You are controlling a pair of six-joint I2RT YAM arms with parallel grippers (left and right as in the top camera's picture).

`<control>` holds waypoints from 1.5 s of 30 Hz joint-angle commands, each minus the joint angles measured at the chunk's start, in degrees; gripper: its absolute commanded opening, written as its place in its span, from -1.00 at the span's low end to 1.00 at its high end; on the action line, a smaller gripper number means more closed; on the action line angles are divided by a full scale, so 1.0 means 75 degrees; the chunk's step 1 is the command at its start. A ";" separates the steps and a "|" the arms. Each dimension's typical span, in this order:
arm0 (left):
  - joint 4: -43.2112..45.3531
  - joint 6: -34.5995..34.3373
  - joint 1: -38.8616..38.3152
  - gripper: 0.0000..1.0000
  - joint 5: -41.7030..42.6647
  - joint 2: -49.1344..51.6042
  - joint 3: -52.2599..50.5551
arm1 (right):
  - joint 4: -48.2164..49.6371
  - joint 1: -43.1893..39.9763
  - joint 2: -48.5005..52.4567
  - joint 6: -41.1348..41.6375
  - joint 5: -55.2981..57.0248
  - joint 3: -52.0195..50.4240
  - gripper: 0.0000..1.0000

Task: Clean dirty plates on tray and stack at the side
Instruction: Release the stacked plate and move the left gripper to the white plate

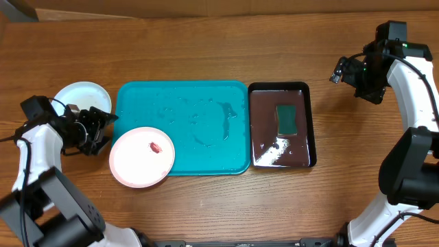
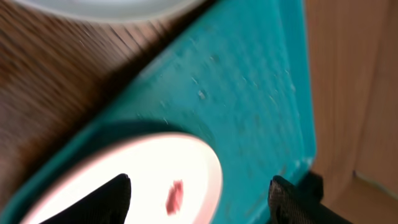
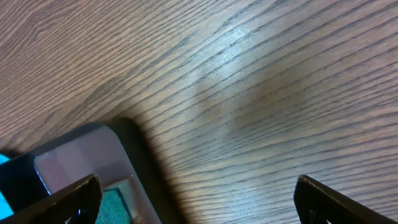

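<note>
The left gripper (image 1: 101, 130) hangs at the left of the frame, jaws apart and empty. It is between a pale plate (image 1: 81, 96) on the bare table (image 1: 206, 41) at upper left and the red-smeared plate (image 1: 142, 158). That plate sits on the tray's (image 1: 199, 96) lower-left corner, its edge out past the rim. The overhang is the hazard — a sideways nudge from a finger could tip or slide it off, smear (image 1: 156, 147) unwiped. The right gripper (image 3: 200, 198), at upper right, is wide open and empty — well apart from the sponge (image 1: 286, 118).
</note>
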 commanded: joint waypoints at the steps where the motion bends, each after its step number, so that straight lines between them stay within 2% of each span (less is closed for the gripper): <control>1: -0.0472 0.0737 0.0026 0.43 0.0358 -0.0883 0.0020 | 0.0020 -0.0052 -0.0085 0.0026 -0.0015 -0.0017 1.00; 7: -0.1880 0.0729 -0.0085 0.45 -0.1489 -0.1982 0.0017 | 0.0020 -0.0052 -0.0085 0.0026 -0.0015 -0.0017 1.00; 11: -0.2766 0.0682 -0.0303 0.43 -0.2556 -0.2124 0.0012 | 0.0020 -0.0052 -0.0085 0.0026 -0.0015 -0.0017 1.00; 12: -0.2923 0.0562 -0.0379 0.38 -0.2766 -0.2124 -0.0023 | 0.0020 -0.0052 -0.0085 0.0026 -0.0015 -0.0017 1.00; 16: -0.3037 0.0012 -0.0580 0.23 -0.3407 -0.2124 -0.0341 | 0.0020 -0.0052 -0.0085 0.0026 -0.0015 -0.0017 1.00; 20: -0.2868 -0.0044 -0.0577 0.12 -0.3812 -0.2124 -0.0612 | 0.0020 -0.0052 -0.0085 0.0026 -0.0015 -0.0017 1.00; 26: -0.2390 -0.0052 -0.0577 -0.06 -0.3806 -0.2124 -0.1294 | 0.0020 -0.0052 -0.0085 0.0026 -0.0015 -0.0017 1.00; 31: -0.1775 -0.0050 -0.0580 -0.34 -0.3576 -0.2124 -0.1964 | 0.0020 -0.0052 -0.0085 0.0026 -0.0015 -0.0017 1.00; 37: -0.1443 -0.0047 -0.0580 -0.49 -0.3576 -0.2124 -0.2349 | 0.0020 -0.0052 -0.0085 0.0026 -0.0015 -0.0017 1.00; 45: -0.1358 -0.0047 -0.0612 -0.54 -0.3585 -0.2124 -0.2579 | 0.0020 -0.0052 -0.0085 0.0026 -0.0015 -0.0017 1.00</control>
